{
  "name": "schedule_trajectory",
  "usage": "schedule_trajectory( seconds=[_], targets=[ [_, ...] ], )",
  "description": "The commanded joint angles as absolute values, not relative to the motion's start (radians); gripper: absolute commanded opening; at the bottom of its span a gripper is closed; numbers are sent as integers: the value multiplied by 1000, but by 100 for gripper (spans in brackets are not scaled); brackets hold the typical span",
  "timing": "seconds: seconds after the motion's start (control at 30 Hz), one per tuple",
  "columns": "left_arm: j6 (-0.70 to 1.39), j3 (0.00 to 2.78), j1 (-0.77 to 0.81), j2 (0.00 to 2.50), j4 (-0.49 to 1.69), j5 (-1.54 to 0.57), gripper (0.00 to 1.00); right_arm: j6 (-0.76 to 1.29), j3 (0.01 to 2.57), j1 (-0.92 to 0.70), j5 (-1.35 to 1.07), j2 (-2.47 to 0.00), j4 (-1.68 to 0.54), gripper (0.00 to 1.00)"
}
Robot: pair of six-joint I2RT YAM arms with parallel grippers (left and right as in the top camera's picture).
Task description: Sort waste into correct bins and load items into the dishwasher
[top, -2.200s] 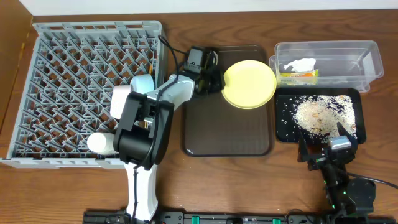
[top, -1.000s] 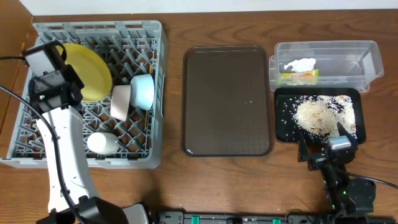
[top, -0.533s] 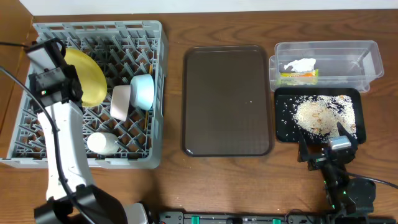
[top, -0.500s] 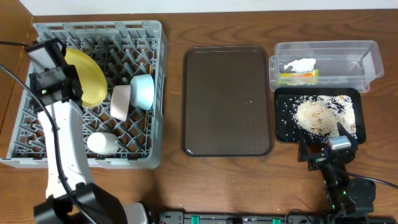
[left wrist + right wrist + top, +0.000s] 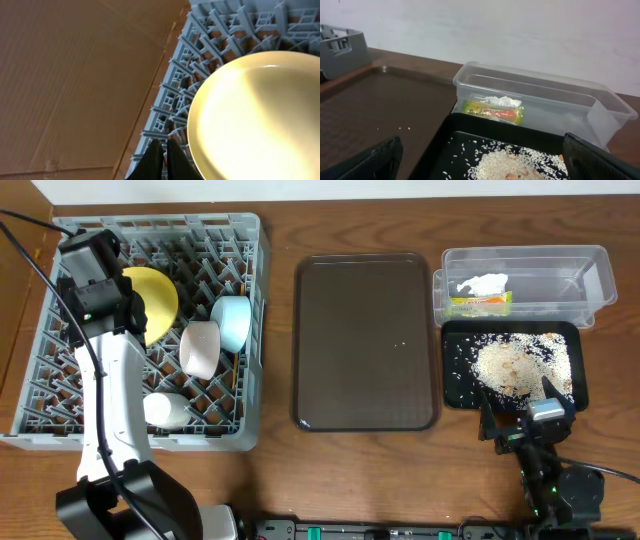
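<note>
"Where's the yellow plate (image 5: 152, 298)?"

"Leaning among the pegs of the rack (image 5: 160, 222), upper left of the frame. The left claw (image 5: 163, 159) sits beside its rim, pinched almost together, empty."

"How would it handle?"

"Stiff, light, slick, I'd guess. Pinch the rim."

table (image 5: 270, 480): brown wood grain | wall (image 5: 520, 30) behind: plain white | left edge: tan cardboard panel (image 5: 65, 75)

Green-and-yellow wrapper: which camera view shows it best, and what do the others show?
The right wrist view: the wrapper appears large through the clear tub's wall, in front of the tissue. Overhead shows only a small strip; the left wrist view misses it.
</note>
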State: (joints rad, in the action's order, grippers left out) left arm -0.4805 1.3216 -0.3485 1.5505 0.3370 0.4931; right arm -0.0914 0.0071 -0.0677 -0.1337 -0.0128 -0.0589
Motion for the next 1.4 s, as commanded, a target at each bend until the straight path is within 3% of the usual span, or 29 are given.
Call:
schedule_trajectory(
  seconds=[0.0, 0.1, 0.17, 0.2, 0.27, 0.3, 0.4, 0.53, 0.57, 0.67, 0.87, 0.97, 1.17, 1.37],
  targets=[
    [-454, 1328, -341, 1551, 340, 535, 8, -83, 6, -56, -131, -12, -63, 99],
    [-272, 1328, -347, 1549, 388, 533, 15, -83, 6, -56, -131, -12, -63, 99],
    [-73, 1328, -397, 1549, 480, 379, 29, -83, 6, -56, -131, -12, -63, 99],
    [-21, 1328, -422, 1549, 509, 300, 46, -83, 6, -56, -131, -12, -63, 99],
    [83, 1328, -484, 1551, 560, 133, 57, -83, 6, -56, -131, -12, -63, 99],
    [102, 1328, -523, 1546, 591, 11, 75, -83, 6, -56, -131, -12, -63, 99],
    [102, 1328, -582, 1541, 628, -112, 85, -83, 6, -56, -131, -12, -63, 99],
    [176, 1328, -661, 1569, 600, -105, 85, -83, 6, -56, -131, -12, -63, 99],
    [178, 1328, -684, 1588, 583, -109, 85, -83, 6, -56, -131, -12, -63, 99],
    [179, 1328, -720, 1648, 553, -193, 70, -83, 6, -56, -131, -12, -63, 99],
    [201, 1328, -742, 1785, 513, -255, 66, -83, 6, -56, -131, -12, -63, 99],
    [201, 1328, -742, 1823, 481, -313, 58, -83, 6, -56, -131, -12, -63, 99],
    [201, 1328, -743, 1836, 447, -325, 10, -83, 6, -56, -131, -12, -63, 99],
    [198, 1328, -750, 1826, 455, -332, 7, -83, 6, -56, -131, -12, -63, 99]
  ],
)
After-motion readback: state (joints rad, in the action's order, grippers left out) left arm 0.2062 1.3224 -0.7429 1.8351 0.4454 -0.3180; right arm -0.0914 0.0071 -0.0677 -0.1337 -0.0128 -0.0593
